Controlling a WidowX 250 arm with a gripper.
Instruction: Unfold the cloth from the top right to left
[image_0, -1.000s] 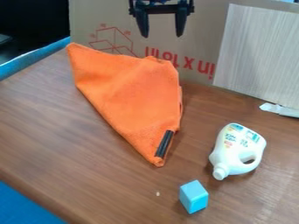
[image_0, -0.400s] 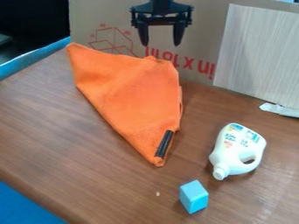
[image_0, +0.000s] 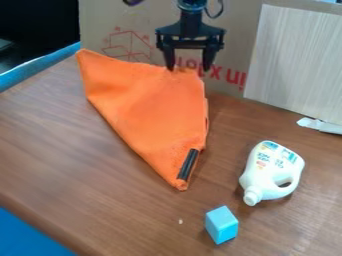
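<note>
A black robot hand (image_0: 188, 69) hangs down at the far edge of the desk (image_0: 60, 145), open, its two fingers spread well apart and pointing downward. The tips are at the far end of an orange cloth (image_0: 147, 105); the left one, as the camera sees it, overlaps the cloth's far edge in this view. Whether either tip touches the fabric, I cannot tell.

The cloth lies folded in a rough, slanting wedge. Its wide end is along the far edge of the desk, with one pointed corner by the desk's far left corner. From there it narrows toward the middle of the desk, ending in a blunt tip that points to the near edge. A short black strip (image_0: 188, 164) runs along the cloth's right side, close to that tip. Layers of fabric show at the right side, a little farther back.

To the right of the cloth and apart from it, a white bottle (image_0: 270, 172) with a loop handle lies on the desk, its cap toward the near edge. A light blue block (image_0: 221, 225) sits nearer the near edge, between the cloth's tip and the bottle in left-to-right position. Behind the desk stands a cardboard sheet (image_0: 234, 30) with red print, and a pale panel (image_0: 294, 60) stands upright at the far right. Beside its foot is a small white object (image_0: 320, 125).
</note>
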